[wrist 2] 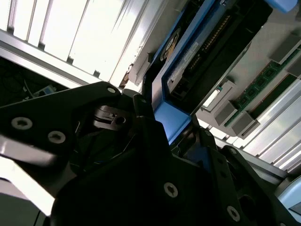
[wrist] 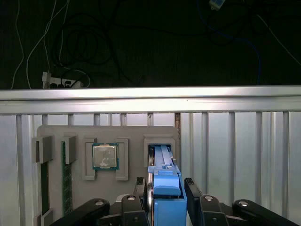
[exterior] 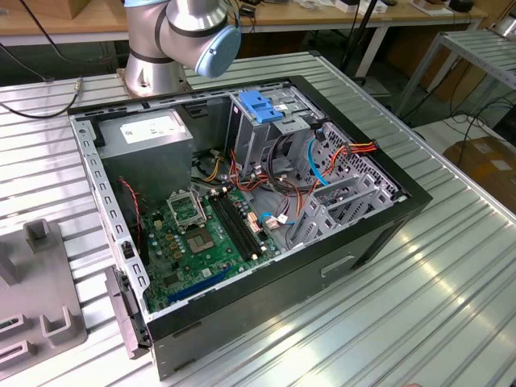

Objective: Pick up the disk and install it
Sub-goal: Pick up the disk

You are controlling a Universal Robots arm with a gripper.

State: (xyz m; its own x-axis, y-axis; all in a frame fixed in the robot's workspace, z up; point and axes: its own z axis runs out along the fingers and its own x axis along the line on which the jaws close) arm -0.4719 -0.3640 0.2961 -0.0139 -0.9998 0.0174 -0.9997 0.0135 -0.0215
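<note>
Clamping on the disk: the gripper (wrist: 165,184) has its fingers (wrist: 194,197) narrow, one on each side of the disk (wrist: 167,202), and they look pressed against its blue frame, so I read it as held. In both wrist views the disk sits edge-on between the fingers and runs straight out from the palm, blue end nearest the tool. It's lined up with the open slot (wrist: 146,141) of the grey tray (wrist: 131,134). Can't tell whether its far edge is seated in the slot or just clear of it. The CPU (wrist: 104,156) is in the next pocket and the RAM (wrist: 67,174) beyond that, both apart from the fingers. The tray is near the table rail (wrist: 150,99). The case (exterior: 387,218) lies open in the exterior view, its cage (exterior: 258,137) well apart from the tray. Risks, my read: the grip is on the thin plastic frame, so a slightly skewed pull could jam the disk on the slot walls and drag the tray along. With so much disk hanging beyond the pads, it could also pivot or slip in the grip. A tilted disk probably won't enter the cage cleanly.
</note>
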